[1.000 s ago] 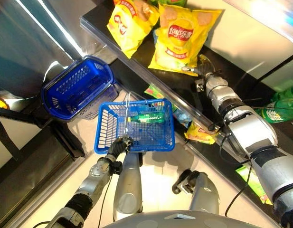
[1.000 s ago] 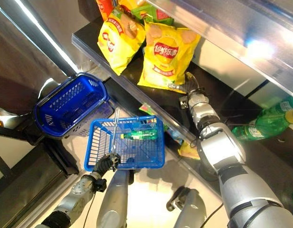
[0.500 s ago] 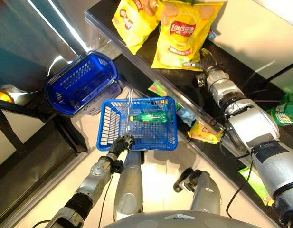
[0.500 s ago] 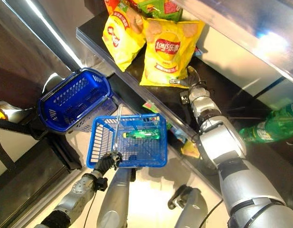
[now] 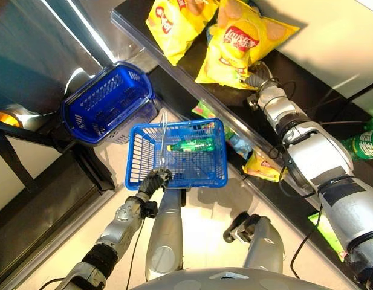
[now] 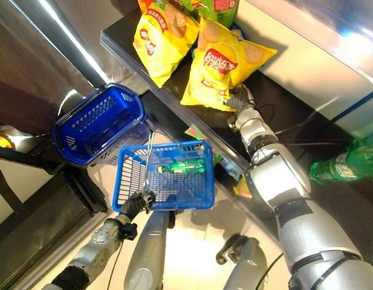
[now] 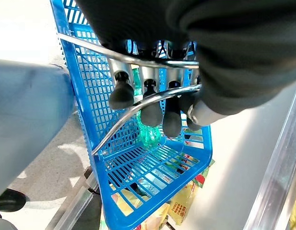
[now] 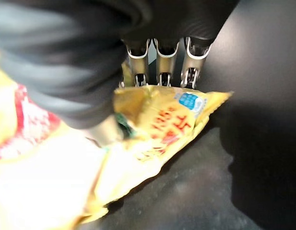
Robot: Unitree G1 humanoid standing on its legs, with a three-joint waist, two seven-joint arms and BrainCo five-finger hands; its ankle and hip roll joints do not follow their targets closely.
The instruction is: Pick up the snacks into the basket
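Note:
A yellow chip bag [image 5: 237,48] lies on the black shelf [image 5: 307,90], tilted, with its lower corner in my right hand [image 5: 257,80]. In the right wrist view the fingers [image 8: 159,64] sit behind that corner and the thumb [image 8: 107,129] presses on its front. My left hand [image 5: 153,180] hangs a blue basket [image 5: 174,184] below the shelf edge. Its fingers [image 7: 150,112] are curled round the wire handle [image 7: 133,108]. A green bottle [image 5: 192,145] lies inside the basket.
A second yellow chip bag [image 5: 174,24] lies to the left on the same shelf. Another blue basket [image 5: 104,103] rests upper left on a stand. Snack packs [image 5: 262,167] sit on the lower shelf and a green bottle on the upper one.
My right hand has closed on the chip bag's lower corner, and the bag has swung and tilted to the right. The whole view has shifted a little; the basket hangs as before.

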